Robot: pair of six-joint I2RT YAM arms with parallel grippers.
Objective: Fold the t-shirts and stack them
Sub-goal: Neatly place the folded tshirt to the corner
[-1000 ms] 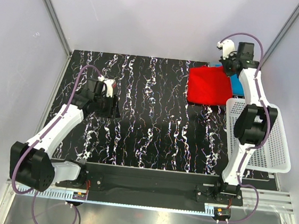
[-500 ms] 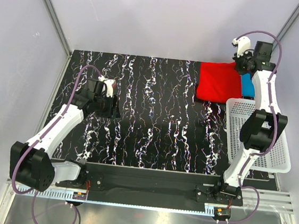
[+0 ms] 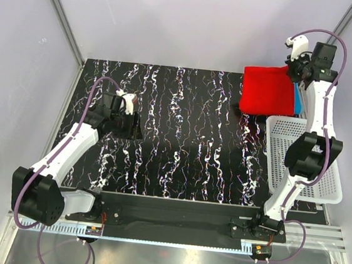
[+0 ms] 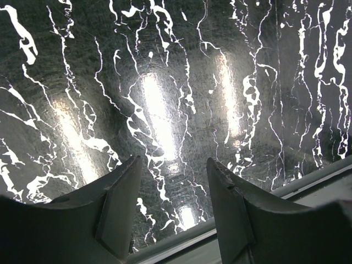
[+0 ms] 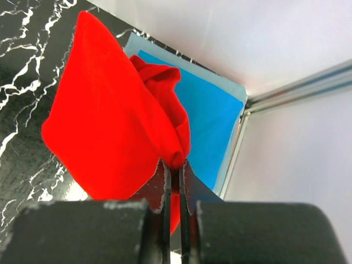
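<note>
**Far right corner of the bench.** The right pincer is clamping shut on a bunched fold of the bright red t-shirt, with the cloth pinched between its two fingertips. The rest of the red t-shirt is hanging and spreading out from that fold towards the middle of the bench. Its lower part is lying over the dark, white-veined surface just in from the far edge. The bright blue t-shirt is lying flat beneath the red one, tight in the corner. A paler grey-blue t-shirt is showing as a narrow border under the blue one along its far and right sides, so the three are forming one pile.

**Right edge.** A white plastic mesh basket is sitting on the bench's right edge, just nearer than the pile. The right arm's elbow is reaching across above it, and only bare mesh is showing around the arm.

**Left side.** The left pincer is hanging over the left part of the bench, well apart from the t-shirts. Its jaws are standing about half apart and gripping nothing; only the veined surface is showing between them.
</note>
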